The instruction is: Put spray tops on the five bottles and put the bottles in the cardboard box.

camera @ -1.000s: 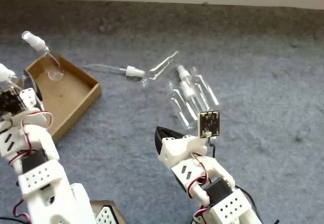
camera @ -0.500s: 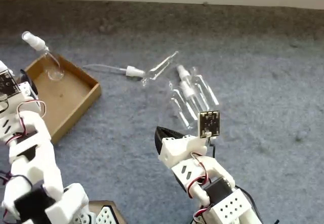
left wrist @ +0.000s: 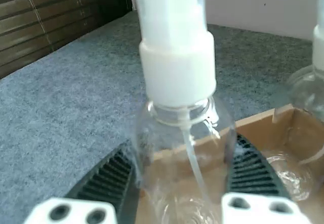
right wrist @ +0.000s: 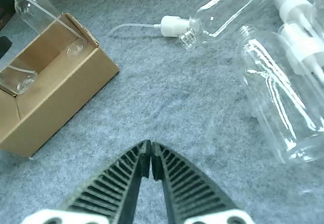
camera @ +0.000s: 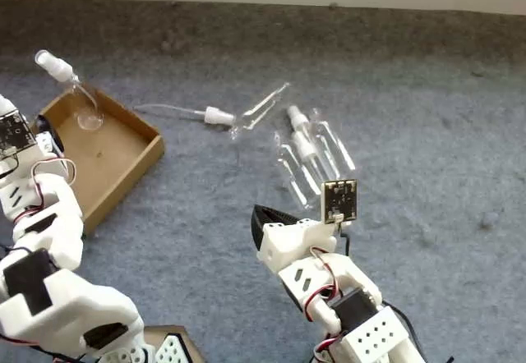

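Observation:
My left gripper is shut on a clear bottle with a white spray top, held upright in the cardboard box. In the high view the box sits at the left, and a second topped bottle leans in its far corner. A loose spray top with its tube lies mid-table against a lying bottle. Several bottles lie clustered to the right. My right gripper is shut on nothing, low over the carpet in front of them.
Grey carpet covers the table, with open room at the right and far side. The right arm's body fills the near middle. The left arm stands close beside the box's near-left wall.
The left arm has shifted with its bottle: the wrist went farther toward the box's left side and the lower links swung down to the near left. The right arm kept still.

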You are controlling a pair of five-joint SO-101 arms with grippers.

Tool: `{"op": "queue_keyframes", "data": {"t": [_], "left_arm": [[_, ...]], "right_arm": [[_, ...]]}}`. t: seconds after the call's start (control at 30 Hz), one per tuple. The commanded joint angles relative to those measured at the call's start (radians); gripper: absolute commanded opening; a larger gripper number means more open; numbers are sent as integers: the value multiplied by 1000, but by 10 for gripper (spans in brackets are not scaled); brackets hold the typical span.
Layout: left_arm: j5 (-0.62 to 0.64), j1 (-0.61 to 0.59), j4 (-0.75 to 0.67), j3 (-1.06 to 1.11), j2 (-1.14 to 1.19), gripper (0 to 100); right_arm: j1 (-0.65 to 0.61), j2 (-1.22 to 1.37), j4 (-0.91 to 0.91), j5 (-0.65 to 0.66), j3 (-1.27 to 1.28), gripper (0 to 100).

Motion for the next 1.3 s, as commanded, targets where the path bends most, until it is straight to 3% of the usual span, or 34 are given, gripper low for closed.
{"op": "queue_keyframes", "data": {"t": [0.0,1.27], "left_arm": [[-3,-7,-28,-91,36,60],[-5,27,-98,-85,107,60]], "right_arm": [[-12,-4,5,-2,160,5],[-13,-10,42,-2,160,5]]}}
